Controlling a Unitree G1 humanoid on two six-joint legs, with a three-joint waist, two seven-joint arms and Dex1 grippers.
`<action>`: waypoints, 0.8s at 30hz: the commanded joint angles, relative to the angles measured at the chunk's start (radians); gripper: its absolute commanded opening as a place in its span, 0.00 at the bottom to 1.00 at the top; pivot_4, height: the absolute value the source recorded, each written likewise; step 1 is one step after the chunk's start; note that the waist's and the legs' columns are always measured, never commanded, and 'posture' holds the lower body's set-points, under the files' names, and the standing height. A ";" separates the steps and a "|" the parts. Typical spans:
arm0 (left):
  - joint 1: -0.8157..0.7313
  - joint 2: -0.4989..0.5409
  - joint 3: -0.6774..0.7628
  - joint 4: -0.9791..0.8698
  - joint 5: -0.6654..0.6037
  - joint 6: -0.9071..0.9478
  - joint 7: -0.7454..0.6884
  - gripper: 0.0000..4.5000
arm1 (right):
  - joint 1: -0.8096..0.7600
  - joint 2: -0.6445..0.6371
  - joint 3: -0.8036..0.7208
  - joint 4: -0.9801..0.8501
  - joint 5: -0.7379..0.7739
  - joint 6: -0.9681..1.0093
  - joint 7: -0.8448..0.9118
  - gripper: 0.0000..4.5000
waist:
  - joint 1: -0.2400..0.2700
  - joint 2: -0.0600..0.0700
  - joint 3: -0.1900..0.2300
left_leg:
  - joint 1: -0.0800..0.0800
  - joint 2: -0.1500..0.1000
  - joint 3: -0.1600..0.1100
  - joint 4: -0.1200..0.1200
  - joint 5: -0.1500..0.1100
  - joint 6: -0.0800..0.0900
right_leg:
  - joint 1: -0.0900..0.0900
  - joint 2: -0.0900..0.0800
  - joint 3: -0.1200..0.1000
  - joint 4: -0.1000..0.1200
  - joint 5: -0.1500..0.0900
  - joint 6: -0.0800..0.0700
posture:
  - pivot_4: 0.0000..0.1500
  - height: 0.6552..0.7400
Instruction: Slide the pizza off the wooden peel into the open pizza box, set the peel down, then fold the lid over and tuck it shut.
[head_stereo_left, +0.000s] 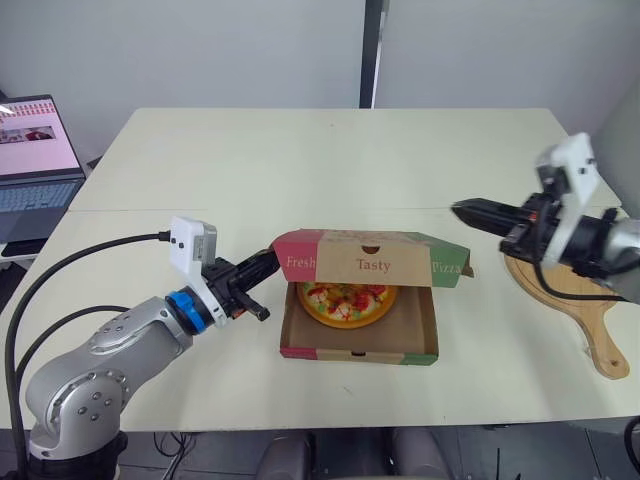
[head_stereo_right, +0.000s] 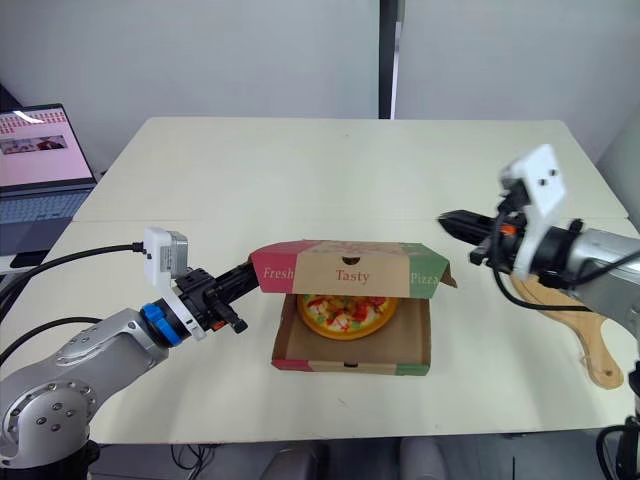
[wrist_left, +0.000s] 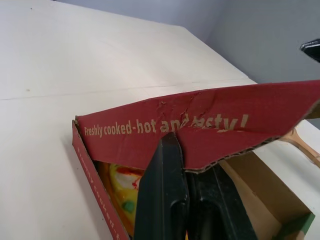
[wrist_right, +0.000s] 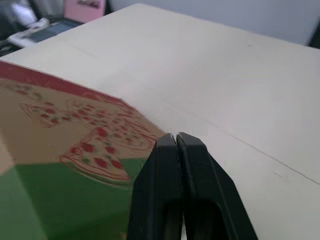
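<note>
The pizza (head_stereo_left: 348, 302) lies inside the cardboard box (head_stereo_left: 360, 352) near the table's front. The printed lid (head_stereo_left: 372, 262) is tipped forward over it, half closed. My left gripper (head_stereo_left: 272, 262) is at the lid's left end, shut on the red side flap (wrist_left: 150, 127), one finger on each face. My right gripper (head_stereo_left: 460, 209) hovers shut and holds nothing, a little right of the lid's green end (wrist_right: 60, 195) and above the table. The wooden peel (head_stereo_left: 600, 345) lies flat on the table at the right, partly under my right arm.
An open laptop (head_stereo_left: 35, 160) stands off the table's left edge. A black cable (head_stereo_left: 60, 265) loops from my left wrist. The table's far half (head_stereo_left: 330, 150) is bare, with a seam running across it.
</note>
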 joint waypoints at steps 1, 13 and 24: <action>0.006 0.009 -0.005 -0.012 0.002 -0.032 -0.040 0.00 | -0.037 -0.008 0.039 0.000 -0.016 -0.014 0.041 0.01 | 0.005 0.000 0.000 | 0.000 0.000 0.000 0.000 0.000 0.000 | 0.000 0.000 0.000 0.000 0.000 0.000 | 1.00 1.00; 0.079 0.299 0.154 0.195 -0.206 0.119 -0.390 0.71 | -0.065 -0.014 0.114 0.020 -0.080 -0.029 0.149 0.00 | 0.000 0.000 0.000 | 0.000 0.000 0.000 -0.001 0.000 0.000 | -0.001 0.000 -0.001 0.000 0.000 0.000 | 1.00 1.00; -0.312 0.416 0.095 0.487 -0.151 0.137 -0.530 0.80 | -0.023 -0.023 0.146 -0.013 -0.129 -0.038 0.218 0.00 | -0.002 -0.001 0.002 | -0.001 0.000 -0.002 -0.001 0.000 0.000 | -0.002 0.000 -0.002 0.000 -0.001 0.001 | 1.00 1.00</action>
